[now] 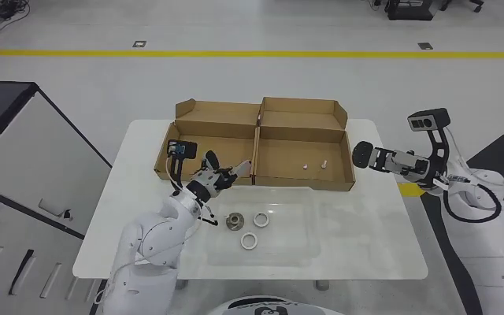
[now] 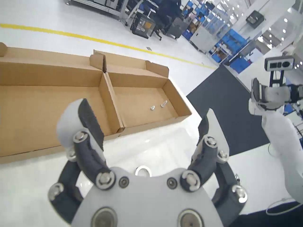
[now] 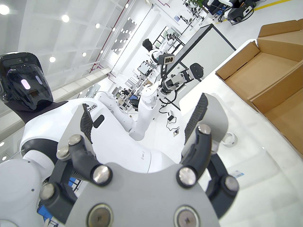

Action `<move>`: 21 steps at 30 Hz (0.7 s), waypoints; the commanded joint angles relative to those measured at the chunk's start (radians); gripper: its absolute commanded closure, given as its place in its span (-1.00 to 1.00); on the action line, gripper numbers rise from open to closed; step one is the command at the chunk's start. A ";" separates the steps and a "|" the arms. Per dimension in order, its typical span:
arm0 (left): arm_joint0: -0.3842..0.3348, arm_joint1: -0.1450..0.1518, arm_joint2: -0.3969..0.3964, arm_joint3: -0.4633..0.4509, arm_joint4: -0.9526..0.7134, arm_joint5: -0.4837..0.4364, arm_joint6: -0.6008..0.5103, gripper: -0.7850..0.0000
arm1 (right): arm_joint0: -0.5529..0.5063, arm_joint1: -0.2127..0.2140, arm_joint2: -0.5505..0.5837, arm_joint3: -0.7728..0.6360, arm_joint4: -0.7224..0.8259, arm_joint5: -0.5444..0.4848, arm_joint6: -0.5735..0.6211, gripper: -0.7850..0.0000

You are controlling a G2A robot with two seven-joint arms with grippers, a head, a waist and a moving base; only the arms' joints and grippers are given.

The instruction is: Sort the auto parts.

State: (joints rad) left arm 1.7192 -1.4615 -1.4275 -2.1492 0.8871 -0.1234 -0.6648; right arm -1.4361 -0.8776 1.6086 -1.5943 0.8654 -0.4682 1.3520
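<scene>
Top view gives us the left claw [image 1: 227, 169], spread and empty, at the left box [image 1: 228, 146] and near the hub [image 1: 233, 220] and white rings [image 1: 261, 220] on the desk [image 1: 354, 236], which we judge its next pick, while the right claw [image 1: 358, 154], also spread, hangs beside the right box [image 1: 291, 157].

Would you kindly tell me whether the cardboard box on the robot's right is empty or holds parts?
Not empty: the right cardboard box holds two small silvery parts lying apart on its floor.
</scene>
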 commanded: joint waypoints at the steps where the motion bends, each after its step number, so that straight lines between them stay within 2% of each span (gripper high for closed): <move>1: 0.000 0.003 -0.001 -0.001 -0.006 0.003 -0.011 -1.00 | 0.000 0.000 0.000 0.000 0.000 0.000 0.000 -1.00; 17: -0.007 0.008 0.004 0.000 0.005 -0.005 -0.014 -1.00 | 0.000 0.000 0.000 0.000 0.000 0.000 0.000 -1.00; 21: -0.074 0.026 0.037 -0.045 0.162 -0.084 -0.202 -1.00 | 0.000 0.000 0.000 0.000 0.000 0.000 0.000 -1.00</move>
State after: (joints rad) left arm 1.6734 -1.4416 -1.4037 -2.1805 0.9837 -0.1851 -0.7786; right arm -1.4361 -0.8776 1.6086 -1.5943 0.8654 -0.4682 1.3520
